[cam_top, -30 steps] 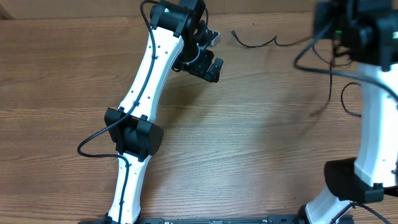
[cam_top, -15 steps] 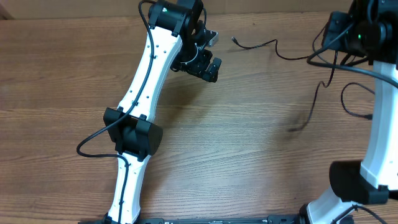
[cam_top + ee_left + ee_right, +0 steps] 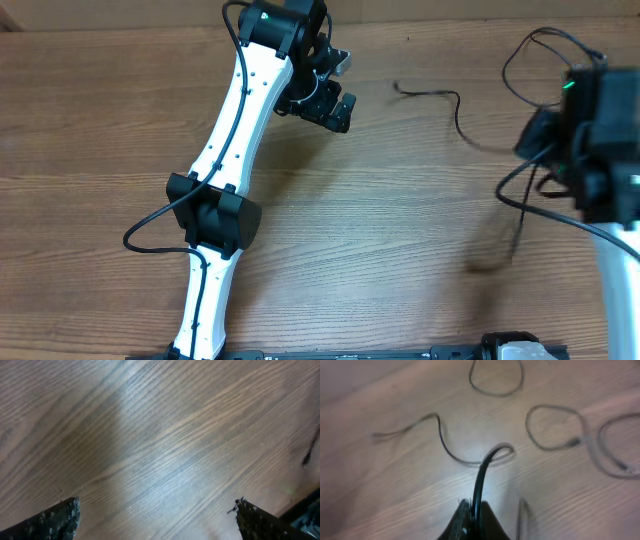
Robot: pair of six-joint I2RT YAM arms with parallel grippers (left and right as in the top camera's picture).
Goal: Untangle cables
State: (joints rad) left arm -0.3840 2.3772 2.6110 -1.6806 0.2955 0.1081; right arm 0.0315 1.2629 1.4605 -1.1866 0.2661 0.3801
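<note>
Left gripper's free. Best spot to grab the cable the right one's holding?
Take the cable just behind its free end, which seems to hang just above the table, nearest the open left gripper. Come straight down with the jaws across the strand, since it runs roughly left-right there. The right gripper is shut on it further along.

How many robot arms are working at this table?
2. The left arm stretches up the left half of the table, holding nothing. The right arm is at the right edge, blurred, pinching a black cable. None seems hidden.
</note>
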